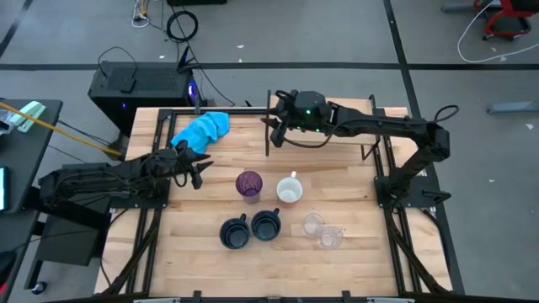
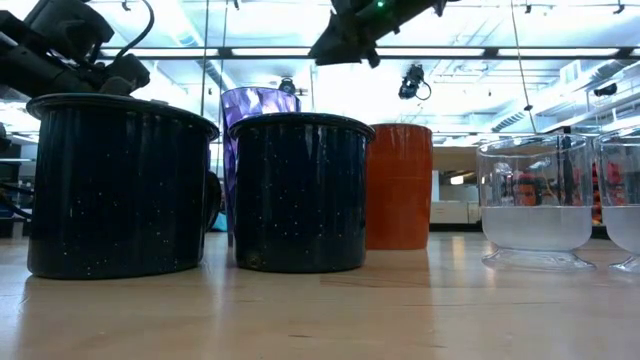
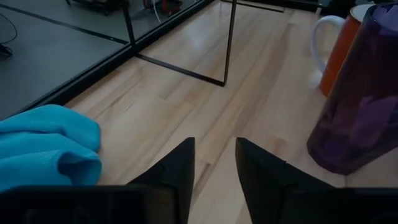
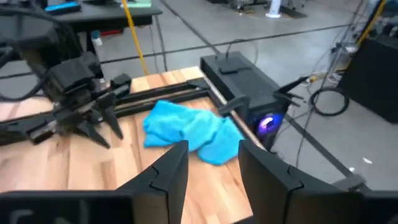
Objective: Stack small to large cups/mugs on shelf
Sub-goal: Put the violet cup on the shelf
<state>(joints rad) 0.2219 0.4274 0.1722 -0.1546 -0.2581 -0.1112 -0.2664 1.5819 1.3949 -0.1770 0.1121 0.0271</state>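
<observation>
The purple tumbler and the orange mug with a white inside stand upright mid-table. Nearer the front stand two navy mugs and two clear cups. The shelf stands at the far right, and its black uprights show in the left wrist view. My left gripper is open and empty, left of the tumbler. My right gripper is open and empty, raised over the shelf's left end.
A bright blue cloth lies crumpled at the far left of the table, just beyond my left gripper; it also shows in the right wrist view. A black box stands beyond the table's far edge. Bare wood lies in front of the cups.
</observation>
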